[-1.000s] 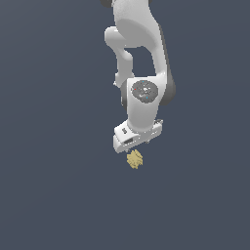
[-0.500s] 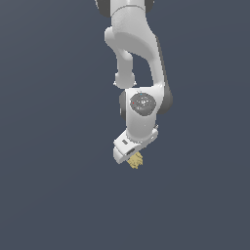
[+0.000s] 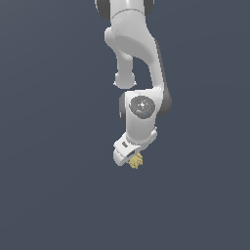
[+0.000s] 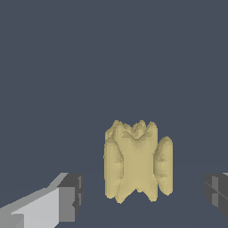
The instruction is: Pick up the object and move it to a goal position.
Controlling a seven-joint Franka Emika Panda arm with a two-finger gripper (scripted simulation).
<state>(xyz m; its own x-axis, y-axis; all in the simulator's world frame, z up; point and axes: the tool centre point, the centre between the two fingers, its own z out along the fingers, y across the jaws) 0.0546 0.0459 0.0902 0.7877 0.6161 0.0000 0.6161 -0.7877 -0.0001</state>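
Observation:
The object (image 4: 137, 162) is a lumpy mustard-yellow chunk lying on the dark floor. In the wrist view it sits between my two fingertips (image 4: 71, 198), with a clear gap on each side. My gripper (image 4: 144, 198) is open and touches nothing. In the exterior view the white gripper (image 3: 128, 157) hangs low over the object (image 3: 136, 161), which peeks out beneath the hand, partly hidden by it.
The white arm (image 3: 136, 58) reaches down from the top of the exterior view. Around it there is only flat, dark grey floor (image 3: 53, 185).
The arm has lowered and swung toward the exterior view's left, bringing the hand down over the object. More of the object is now covered by the hand. The object has not moved.

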